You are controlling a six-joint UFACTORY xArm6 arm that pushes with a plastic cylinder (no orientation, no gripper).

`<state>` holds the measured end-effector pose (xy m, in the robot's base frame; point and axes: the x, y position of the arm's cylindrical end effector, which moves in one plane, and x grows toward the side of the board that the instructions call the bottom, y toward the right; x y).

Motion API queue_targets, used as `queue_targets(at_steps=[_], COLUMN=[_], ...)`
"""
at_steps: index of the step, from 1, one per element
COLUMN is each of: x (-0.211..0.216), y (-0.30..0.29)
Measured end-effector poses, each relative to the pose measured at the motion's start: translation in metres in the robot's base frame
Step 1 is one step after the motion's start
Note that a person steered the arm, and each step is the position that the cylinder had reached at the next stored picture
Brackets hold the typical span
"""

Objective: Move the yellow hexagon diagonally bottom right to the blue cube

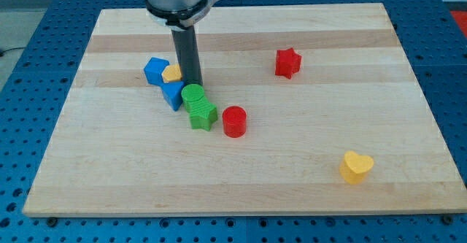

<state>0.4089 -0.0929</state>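
Beside my tip (193, 82), blue cube (174, 95) touches yellow hexagon (172, 73).

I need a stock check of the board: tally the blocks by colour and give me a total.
Blue: 2, one above the other
Yellow: 2, hexagon and heart
Green: 2, cylinder and star
Red: 2, star and cylinder
Total: 8

Bright, even overhead light on the wooden board (241, 163); soft short shadows, sharp focus, no glare.
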Motion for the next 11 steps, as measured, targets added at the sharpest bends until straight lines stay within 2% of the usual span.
queue_targets(at_steps=[2, 4, 6, 7, 11], x=[0.000, -0.035, -0.046, -0.046, -0.025], y=[-0.007, -0.011, -0.040, -0.062, -0.065])
